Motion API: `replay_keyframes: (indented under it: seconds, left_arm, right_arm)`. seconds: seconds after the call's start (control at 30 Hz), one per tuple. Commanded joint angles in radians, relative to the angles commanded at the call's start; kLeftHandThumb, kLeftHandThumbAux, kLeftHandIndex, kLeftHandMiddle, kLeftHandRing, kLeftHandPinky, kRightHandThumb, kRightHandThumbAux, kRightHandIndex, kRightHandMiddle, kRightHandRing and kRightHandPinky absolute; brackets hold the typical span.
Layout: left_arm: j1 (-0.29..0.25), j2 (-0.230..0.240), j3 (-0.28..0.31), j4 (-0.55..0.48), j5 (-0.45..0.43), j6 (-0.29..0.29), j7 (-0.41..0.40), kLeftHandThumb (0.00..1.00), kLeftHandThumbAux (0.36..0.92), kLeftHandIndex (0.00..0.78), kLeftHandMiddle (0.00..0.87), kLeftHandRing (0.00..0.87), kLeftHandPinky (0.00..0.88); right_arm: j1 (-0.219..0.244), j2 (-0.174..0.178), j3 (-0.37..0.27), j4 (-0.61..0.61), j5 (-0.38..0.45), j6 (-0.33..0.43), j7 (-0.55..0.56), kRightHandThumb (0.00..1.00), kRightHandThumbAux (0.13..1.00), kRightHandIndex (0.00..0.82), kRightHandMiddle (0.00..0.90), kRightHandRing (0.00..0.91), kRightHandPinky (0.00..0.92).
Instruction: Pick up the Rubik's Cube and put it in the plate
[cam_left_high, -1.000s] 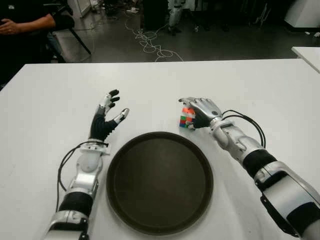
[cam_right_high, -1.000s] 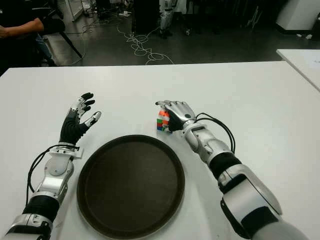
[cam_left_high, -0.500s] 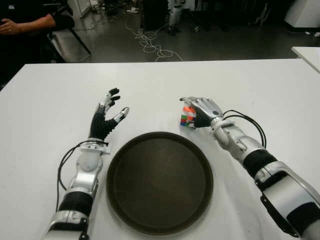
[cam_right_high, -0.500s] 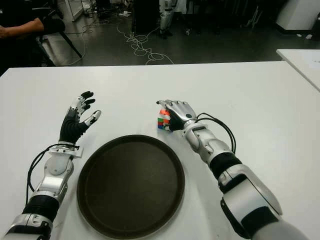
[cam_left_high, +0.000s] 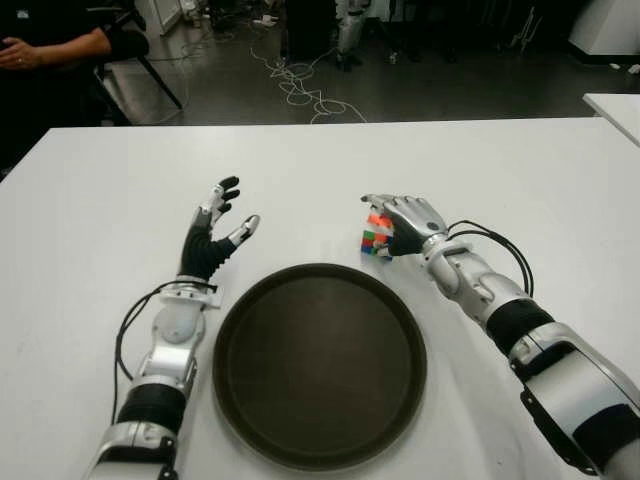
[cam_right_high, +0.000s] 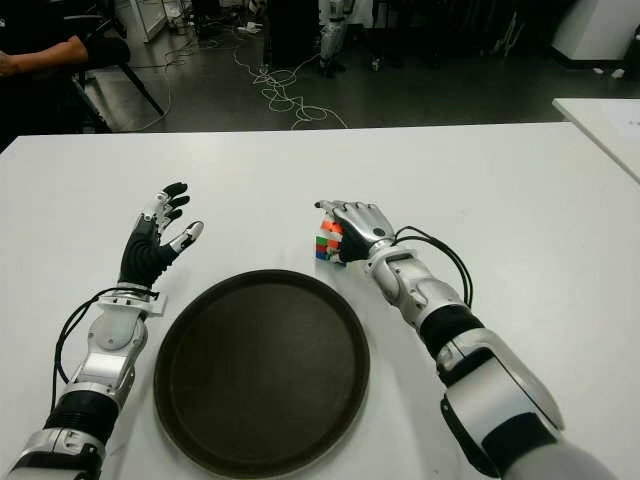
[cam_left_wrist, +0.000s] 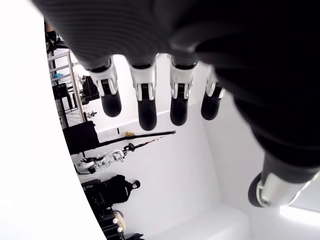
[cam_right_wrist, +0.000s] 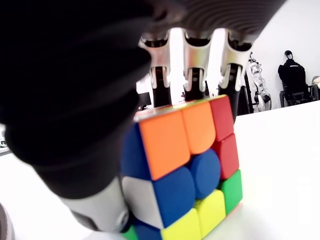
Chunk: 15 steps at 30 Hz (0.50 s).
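A white tabletop (cam_left_high: 90, 220) is seen in a dim lab with cables (cam_left_high: 300, 85) strewn on the dark floor beyond it; a person's arm (cam_left_high: 55, 45) is cut off at the far left corner, and a second white table edge (cam_left_high: 615, 105) is cropped on the right. The right robot hand (cam_left_high: 405, 222) is placed just past the far right rim of the plate (cam_left_high: 320, 365), fingers curled over the top and far side of the Rubik's Cube (cam_left_high: 376, 235). Most of the cube is hidden under the palm in the eye views; only a strip of orange, green and blue stickers shows. Whether the cube touches the tabletop or is lifted cannot be told from those views. The right wrist view shows more: orange, red, blue, yellow, green and white stickers, three fingers (cam_right_wrist: 192, 65) hooked over the far top edge, the thumb pressed on the near side, and the cube's lower corner at the white surface. The plate is round, dark brown, with nothing in it. The left robot hand (cam_left_high: 212, 232) is shown to the left of the plate, fingers spread apart and holding nothing; its wrist view shows four extended fingertips (cam_left_wrist: 146, 112) against the lab beyond the tabletop.
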Motion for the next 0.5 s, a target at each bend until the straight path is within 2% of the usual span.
replay_keyframes:
  seconds: [0.23,0.37,0.4,0.5]
  left_arm:
    - [0.001,-0.002,-0.001,-0.003,0.009,-0.001,0.013,0.044,0.612,0.119,0.148,0.117,0.069]
    - [0.002,0.0,-0.003,-0.004,0.017,0.002,0.022,0.038,0.616,0.117,0.145,0.114,0.064]
    - [0.001,0.0,-0.003,-0.002,0.019,0.002,0.024,0.039,0.614,0.117,0.144,0.114,0.068]
    - [-0.001,0.0,-0.005,0.0,0.019,0.0,0.026,0.043,0.612,0.117,0.142,0.112,0.069]
  right_arm:
    - [0.004,-0.005,-0.002,-0.011,0.005,-0.009,0.01,0.132,0.771,0.173,0.309,0.371,0.439]
    - [0.005,-0.016,0.001,-0.028,0.0,-0.023,0.009,0.139,0.786,0.262,0.39,0.446,0.492]
    - [0.004,-0.018,0.003,-0.032,-0.003,-0.027,0.008,0.335,0.768,0.319,0.449,0.491,0.522]
    - [0.002,-0.026,0.009,-0.039,-0.01,-0.037,0.012,0.572,0.744,0.389,0.538,0.556,0.558]
